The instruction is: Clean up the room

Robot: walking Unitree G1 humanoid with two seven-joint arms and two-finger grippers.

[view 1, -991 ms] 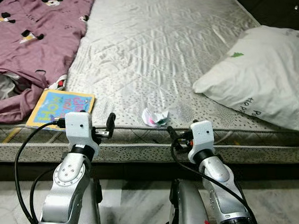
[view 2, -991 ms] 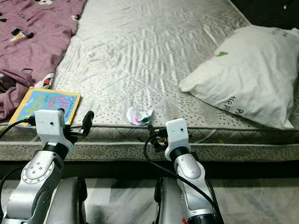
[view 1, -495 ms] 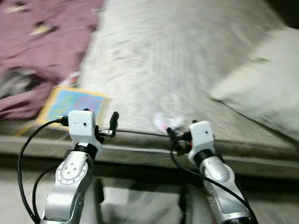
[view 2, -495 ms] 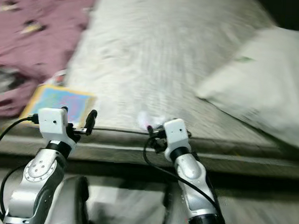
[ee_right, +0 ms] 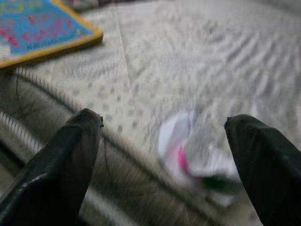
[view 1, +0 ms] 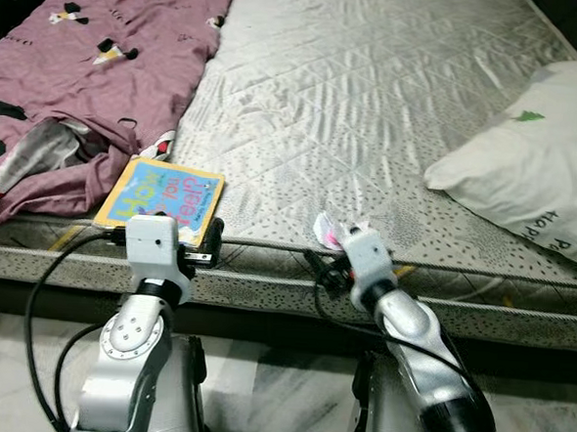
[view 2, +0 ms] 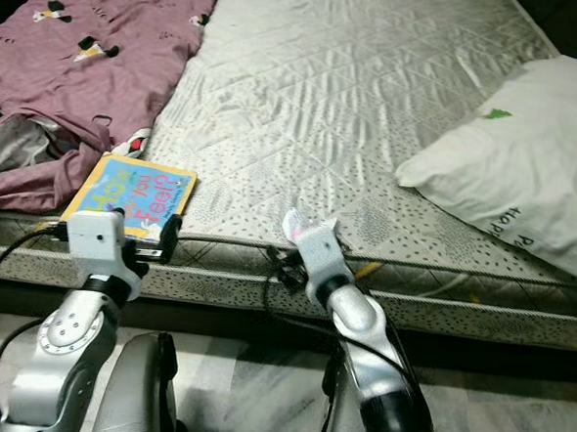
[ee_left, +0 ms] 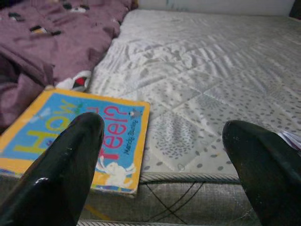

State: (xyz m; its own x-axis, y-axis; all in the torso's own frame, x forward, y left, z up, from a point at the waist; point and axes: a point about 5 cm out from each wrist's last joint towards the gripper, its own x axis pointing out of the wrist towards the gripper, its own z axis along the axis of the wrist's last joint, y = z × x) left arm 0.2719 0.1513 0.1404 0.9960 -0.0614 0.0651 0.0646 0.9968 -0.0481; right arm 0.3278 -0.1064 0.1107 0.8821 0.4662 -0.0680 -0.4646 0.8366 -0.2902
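Jaws spread wide and empty on both arms: the right gripper (ee_right: 162, 155) hovers at the edge of the grey quilted mattress (view 1: 374, 94), just short of the crumpled white-and-pink wrapper (ee_right: 195, 160). Nothing looks tidied yet; the colourful picture book (view 1: 162, 194) and the mauve printed blanket (view 1: 83, 57) remain, left gripper (ee_left: 160, 160) nearby. Open mattress lies beyond.

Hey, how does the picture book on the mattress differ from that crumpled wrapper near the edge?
The picture book lies flat and rectangular; the crumpled wrapper is a scrunched, irregular wad. The book is blue with a yellow border; the wrapper is white with pink and a bit of green. The book sits ahead of the left gripper, the wrapper ahead of the open right gripper. Both rest near the mattress front edge.
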